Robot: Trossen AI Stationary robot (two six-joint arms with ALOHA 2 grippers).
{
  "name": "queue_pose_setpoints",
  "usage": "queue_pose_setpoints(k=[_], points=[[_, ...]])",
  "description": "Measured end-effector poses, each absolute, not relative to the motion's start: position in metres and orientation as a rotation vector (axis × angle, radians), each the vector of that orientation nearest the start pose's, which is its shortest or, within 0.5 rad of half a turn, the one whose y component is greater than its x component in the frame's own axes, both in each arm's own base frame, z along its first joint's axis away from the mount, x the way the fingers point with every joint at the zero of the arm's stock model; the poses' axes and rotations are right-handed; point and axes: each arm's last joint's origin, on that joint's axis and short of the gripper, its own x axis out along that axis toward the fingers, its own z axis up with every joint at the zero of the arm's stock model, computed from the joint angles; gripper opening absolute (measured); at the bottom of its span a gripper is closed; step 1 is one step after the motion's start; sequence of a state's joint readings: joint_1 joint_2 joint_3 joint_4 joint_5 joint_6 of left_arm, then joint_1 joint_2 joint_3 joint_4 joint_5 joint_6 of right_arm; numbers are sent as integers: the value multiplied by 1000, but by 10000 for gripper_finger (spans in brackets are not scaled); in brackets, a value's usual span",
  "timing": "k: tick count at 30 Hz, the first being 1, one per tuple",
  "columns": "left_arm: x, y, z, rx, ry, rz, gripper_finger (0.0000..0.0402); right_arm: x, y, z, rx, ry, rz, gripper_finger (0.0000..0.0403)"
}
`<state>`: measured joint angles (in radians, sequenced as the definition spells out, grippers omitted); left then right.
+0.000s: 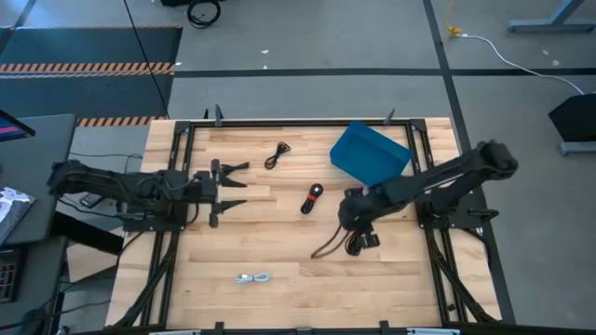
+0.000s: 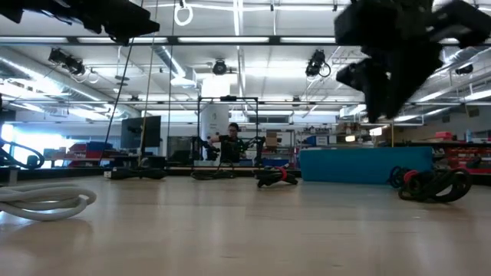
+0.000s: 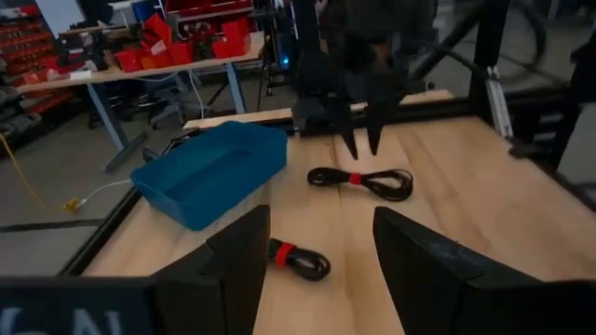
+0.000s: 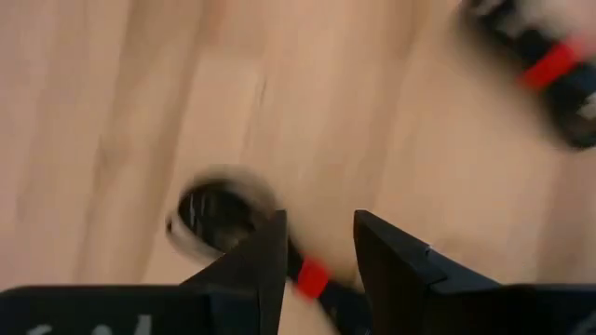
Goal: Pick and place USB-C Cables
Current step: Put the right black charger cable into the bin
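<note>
Target is the black cable with a red band [image 1: 355, 244] lying on the table [image 1: 279, 270] under my right gripper [image 1: 357, 230]; in the right wrist view its red band shows between the fingers, which are spread with a narrow gap and not closed on it. I can't tell if the tips touch the wood. The other cables lie well apart: a second black one with a red band [image 1: 311, 199] mid-table, a plain black one [image 1: 277, 154] toward the far edge, and the white-grey one [image 1: 253, 278] near the front edge. The blue bin [image 1: 371, 154] sits at the far right, turned at an angle in the high view; from the left wrist view I see no cable in it, though part of the interior is hidden. Left gripper [image 1: 230, 187] is parked left of centre, fingers partly open, holding nothing. Risks: closing off-centre would pinch one loop only, so the coil unravels and drags on lift. The loose tail trailing left could snag.
</note>
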<state>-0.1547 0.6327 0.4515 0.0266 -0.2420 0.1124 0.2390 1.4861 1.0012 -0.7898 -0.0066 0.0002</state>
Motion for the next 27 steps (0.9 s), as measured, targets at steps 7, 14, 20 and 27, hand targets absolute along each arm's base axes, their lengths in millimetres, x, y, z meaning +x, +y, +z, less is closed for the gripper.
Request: queue_pose_setpoints(k=[7,14,20,27], points=[[154,-17,261,176,140,77,202,267,82,189,-339,1570,275,132],[155,-17,266,224,96,84,202,273,102,176,-576,1598,406,137],[155,-16,268,263,76,119,202,274,107,166,-742,1608,444,138],[155,-15,269,270,71,154,201,277,109,154,-779,1609,511,138]])
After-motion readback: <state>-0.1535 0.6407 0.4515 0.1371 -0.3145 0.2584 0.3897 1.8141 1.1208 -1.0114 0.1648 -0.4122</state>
